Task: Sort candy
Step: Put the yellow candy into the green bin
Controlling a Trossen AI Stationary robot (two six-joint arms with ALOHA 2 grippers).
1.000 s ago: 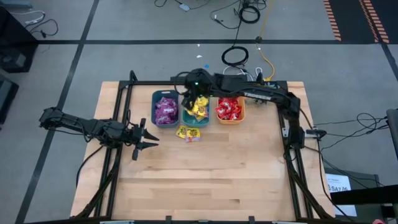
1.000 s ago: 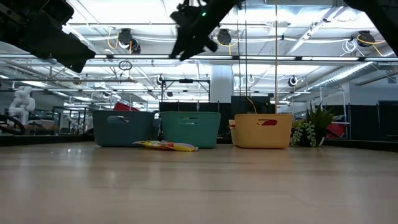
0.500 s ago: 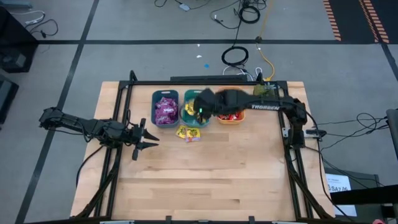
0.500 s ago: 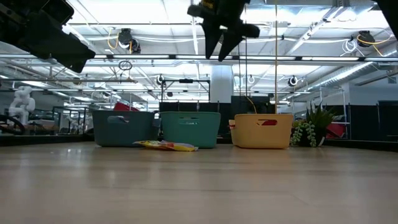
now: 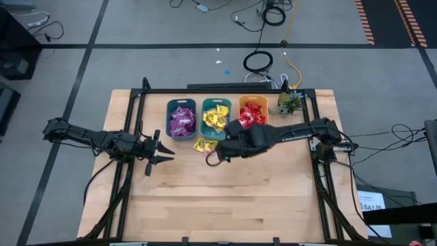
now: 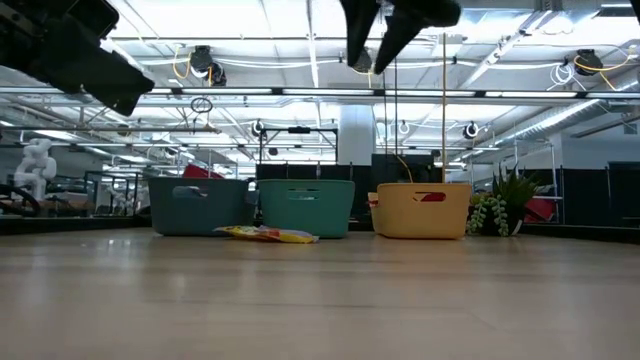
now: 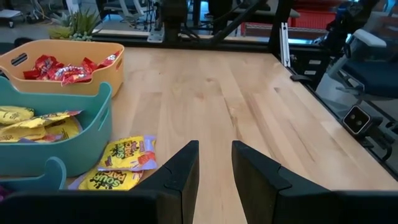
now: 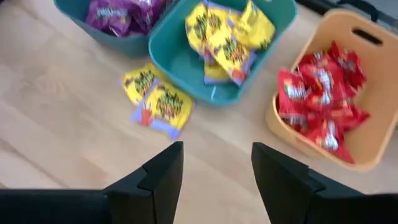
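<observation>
- My right gripper [image 5: 209, 158] hangs above the table just in front of the middle bin, fingers about half open and holding nothing; the right wrist view shows bare wood between the two dark fingers [image 8: 163, 171]
- The last loose candy, two yellow packets [image 5: 203, 145] lying side by side and touching, sits on the wood against the front of the teal middle bin [image 5: 216, 134]; from my right gripper it lies just ahead, toward the bins, and a little to the purple-bin side
- In the right wrist view the pair [image 8: 157, 101] runs slantwise across the line between my fingers, so I judge I need a slight turn of the wrist before I drop on it
- The rest looks sorted: purple in the dark teal bin [image 5: 170, 116], yellow in the middle one, red in the orange bin [image 5: 265, 109]
- My left gripper [image 5: 158, 151] waits over the left part of the table, jaws partly open and empty; it is farther from the packets than the right one, so I take this pick with the right arm
</observation>
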